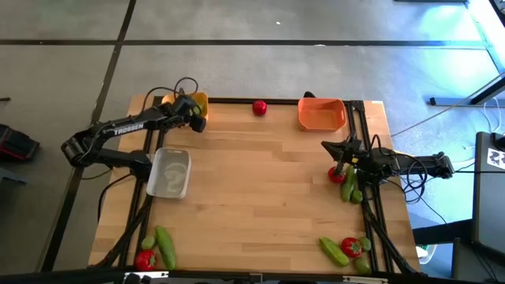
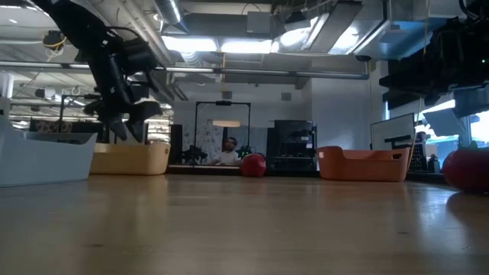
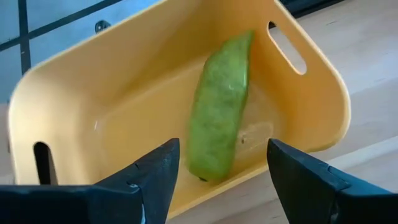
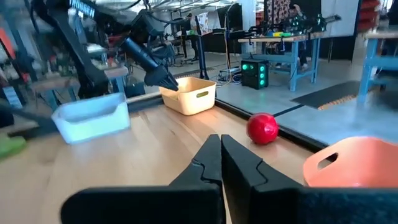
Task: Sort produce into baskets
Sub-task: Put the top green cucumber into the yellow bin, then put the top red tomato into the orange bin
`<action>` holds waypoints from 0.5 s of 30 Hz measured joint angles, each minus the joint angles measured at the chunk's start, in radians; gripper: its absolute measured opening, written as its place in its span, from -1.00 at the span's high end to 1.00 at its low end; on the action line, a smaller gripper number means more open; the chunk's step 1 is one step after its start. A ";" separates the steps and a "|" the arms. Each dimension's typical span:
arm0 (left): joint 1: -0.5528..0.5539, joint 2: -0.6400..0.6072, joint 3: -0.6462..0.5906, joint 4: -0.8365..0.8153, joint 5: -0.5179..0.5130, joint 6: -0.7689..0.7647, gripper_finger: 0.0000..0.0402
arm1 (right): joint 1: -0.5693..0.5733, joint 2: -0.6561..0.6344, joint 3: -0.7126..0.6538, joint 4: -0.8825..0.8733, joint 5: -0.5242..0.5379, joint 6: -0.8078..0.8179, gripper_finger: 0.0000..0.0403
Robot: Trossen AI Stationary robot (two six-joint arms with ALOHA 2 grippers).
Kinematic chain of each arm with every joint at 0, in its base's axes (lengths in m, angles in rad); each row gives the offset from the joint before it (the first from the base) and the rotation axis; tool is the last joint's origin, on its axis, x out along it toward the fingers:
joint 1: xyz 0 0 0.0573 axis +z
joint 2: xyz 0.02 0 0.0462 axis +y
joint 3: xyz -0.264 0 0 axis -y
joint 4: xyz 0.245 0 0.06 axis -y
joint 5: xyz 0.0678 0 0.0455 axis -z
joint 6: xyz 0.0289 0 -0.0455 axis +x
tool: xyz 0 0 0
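Over the yellow basket (image 3: 186,93) at the table's far left, left gripper (image 3: 217,163) is hanging with fingers apart, cucumber piece (image 3: 219,106) lying loose inside, looks dropped there for sorting. Right gripper (image 4: 220,152) is waiting pinched shut, empty, beside produce near the orange basket (image 1: 321,113).

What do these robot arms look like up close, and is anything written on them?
Both arms are dark, jointed and slender, with loose black cables looping off them. The left arm carries white TROSSEN lettering along one link. Each ends in a gripper, left gripper and right gripper, with two dark, wedge-shaped fingers.
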State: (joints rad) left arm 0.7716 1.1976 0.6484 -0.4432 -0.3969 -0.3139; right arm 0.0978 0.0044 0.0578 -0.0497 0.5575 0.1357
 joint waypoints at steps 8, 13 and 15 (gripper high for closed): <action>-0.044 0.000 0.083 -0.038 0.001 0.061 -0.14 | 0.000 0.000 0.000 0.004 0.000 0.043 0.97; -0.096 0.000 0.141 -0.027 0.001 0.111 -0.15 | 0.000 0.000 0.000 0.004 0.000 0.043 0.97; -0.119 0.000 0.157 0.002 0.001 0.131 -0.14 | 0.000 0.000 0.000 0.005 0.000 0.043 0.97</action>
State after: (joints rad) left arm 0.6524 1.1976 0.8055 -0.4412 -0.3961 -0.1834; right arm 0.0978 0.0044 0.0578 -0.0448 0.5575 0.1783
